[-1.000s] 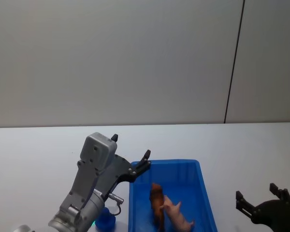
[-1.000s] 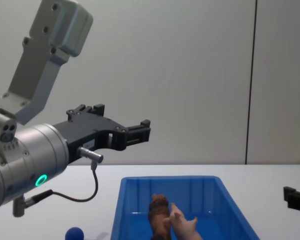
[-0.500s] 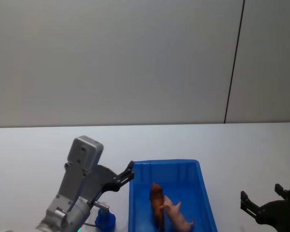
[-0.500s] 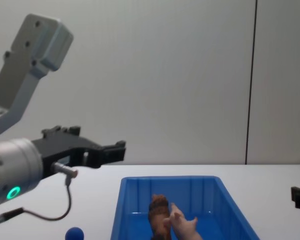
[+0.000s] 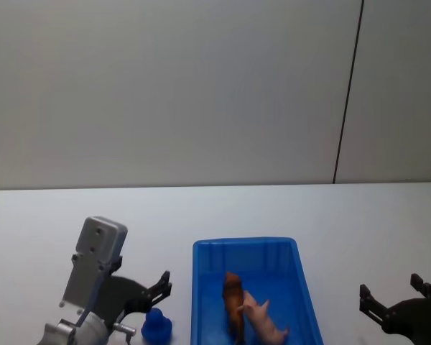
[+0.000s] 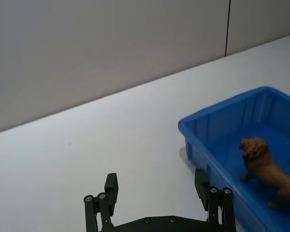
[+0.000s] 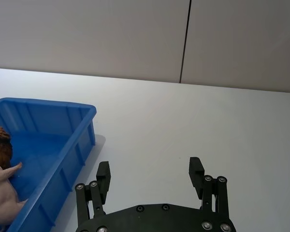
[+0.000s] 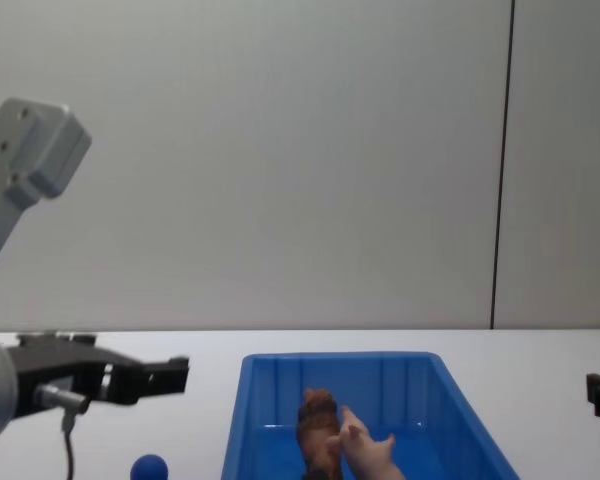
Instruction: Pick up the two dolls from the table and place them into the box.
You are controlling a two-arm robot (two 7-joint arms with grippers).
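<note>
Where the head camera looks down, we see the left end effector (image 5: pixel 160 286) low over the counter (image 5: pixel 201 208), fingers spread with nothing between them. A blue ball (image 5: pixel 156 328) sits just under its tips. The box (image 5: pixel 244 244) stands to its right, apart from it. Inside the box the brown doll (image 5: pixel 233 295) and the pig doll (image 5: pixel 267 325) touch, the pig on the side farther from this end effector. The right end effector (image 5: pixel 391 296) hangs past the box's other side, also released and clear of the rim.

From the left wrist, we look past the left end effector (image 6: pixel 156 181), its fingers wide apart over bare counter. The box (image 6: pixel 208 145) lies ahead of it, off toward one finger, with the brown doll (image 6: pixel 261 166) upright inside.

From the right wrist, the right end effector (image 7: pixel 150 168) shows parted, empty fingers. The box (image 7: pixel 63 169) is ahead and off to one finger's side, holding both dolls pressed together.

From the chest, the left end effector (image 8: pixel 175 372) points toward the box (image 8: pixel 340 357) and stops short of its wall, with the ball (image 8: pixel 148 467) below it. Both dolls are side by side in the box.
</note>
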